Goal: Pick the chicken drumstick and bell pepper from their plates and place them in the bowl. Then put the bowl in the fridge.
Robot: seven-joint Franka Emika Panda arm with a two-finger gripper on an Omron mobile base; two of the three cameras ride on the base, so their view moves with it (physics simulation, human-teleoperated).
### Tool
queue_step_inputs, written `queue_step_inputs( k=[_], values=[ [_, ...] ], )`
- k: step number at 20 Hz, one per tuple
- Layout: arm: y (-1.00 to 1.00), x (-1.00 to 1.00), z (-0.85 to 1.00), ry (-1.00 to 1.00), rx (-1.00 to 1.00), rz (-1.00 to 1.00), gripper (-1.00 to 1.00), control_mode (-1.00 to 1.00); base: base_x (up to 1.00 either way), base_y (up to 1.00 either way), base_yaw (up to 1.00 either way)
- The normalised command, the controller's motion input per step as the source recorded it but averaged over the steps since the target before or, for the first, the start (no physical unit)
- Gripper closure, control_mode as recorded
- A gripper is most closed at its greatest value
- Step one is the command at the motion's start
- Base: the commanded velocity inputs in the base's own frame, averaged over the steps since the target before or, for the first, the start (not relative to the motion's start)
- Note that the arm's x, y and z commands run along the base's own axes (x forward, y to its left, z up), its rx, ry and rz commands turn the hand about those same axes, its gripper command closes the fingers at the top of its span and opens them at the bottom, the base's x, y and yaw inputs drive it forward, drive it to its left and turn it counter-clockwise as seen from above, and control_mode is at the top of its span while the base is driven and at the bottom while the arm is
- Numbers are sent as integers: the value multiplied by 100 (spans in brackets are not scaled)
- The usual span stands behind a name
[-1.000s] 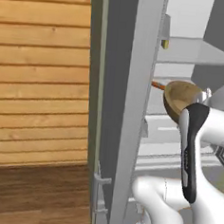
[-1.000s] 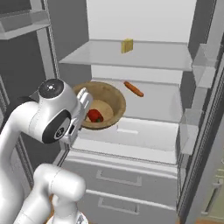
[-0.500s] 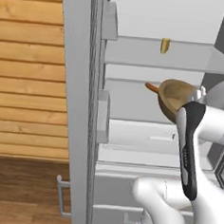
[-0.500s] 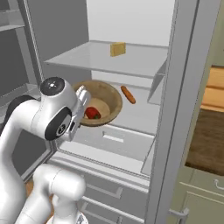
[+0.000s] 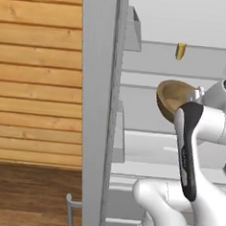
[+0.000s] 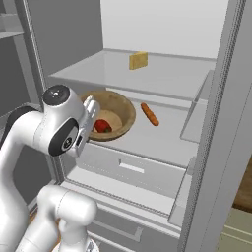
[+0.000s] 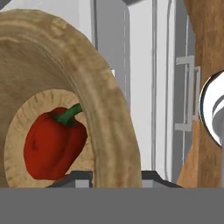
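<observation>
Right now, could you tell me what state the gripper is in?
Gripper: closed on the rim of the bowl, which holds the bell pepper.

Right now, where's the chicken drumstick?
In the right base view the chicken drumstick is not in sight; a carrot lies on the fridge shelf, just right of the bowl, not in it.

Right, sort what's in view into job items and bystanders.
Job items: bowl, bell pepper inside it, gripper clamped on the bowl's rim.
Bystanders: yellow block on the upper shelf, carrot lying on the fridge shelf outside the bowl.
</observation>
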Motion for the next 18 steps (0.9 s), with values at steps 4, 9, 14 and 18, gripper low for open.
queue_step_inputs(
  k=[4, 9, 14, 18],
  values=[
    [13, 48, -38, 1, -1, 1, 100, -100, 0, 0, 0],
    [-29, 63, -57, 11, 0, 12, 100, -100, 0, 0, 0],
    [-34, 67, -33, 3, 0, 12, 100, -100, 0, 0, 0],
    [-3, 82, -56, 0, -7, 3, 100, -100, 0, 0, 0]
  ],
)
